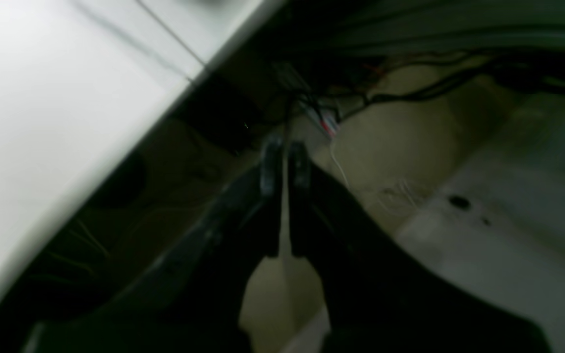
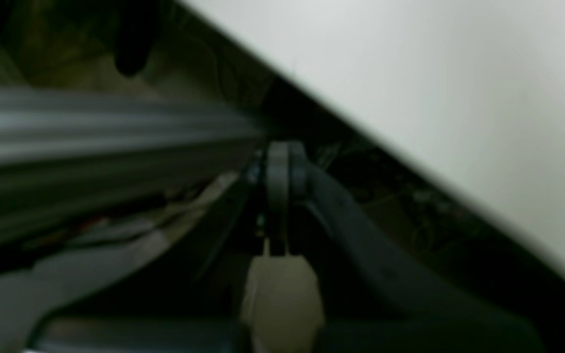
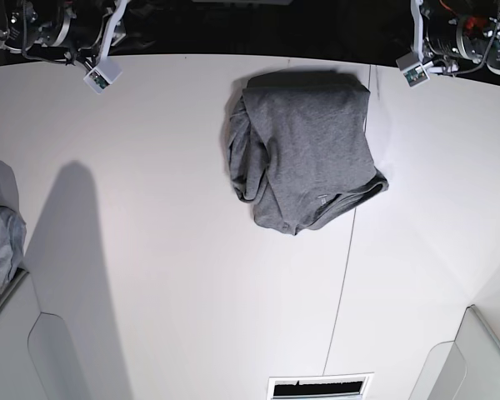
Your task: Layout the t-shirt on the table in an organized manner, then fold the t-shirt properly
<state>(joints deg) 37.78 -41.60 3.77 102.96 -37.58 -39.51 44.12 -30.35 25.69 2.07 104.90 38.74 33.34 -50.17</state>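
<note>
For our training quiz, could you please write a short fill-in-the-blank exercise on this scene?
1. The t-shirt lying on the table is ____ in colour.
2. The jaws of the right gripper are ____.
3. The thin dark seam line runs across the ____.

Missing words: grey; shut; table

No legible text, label, brand or number anywhere in these views

Base view overhead above table (image 3: 150, 250), wrist views low beyond its edge
</note>
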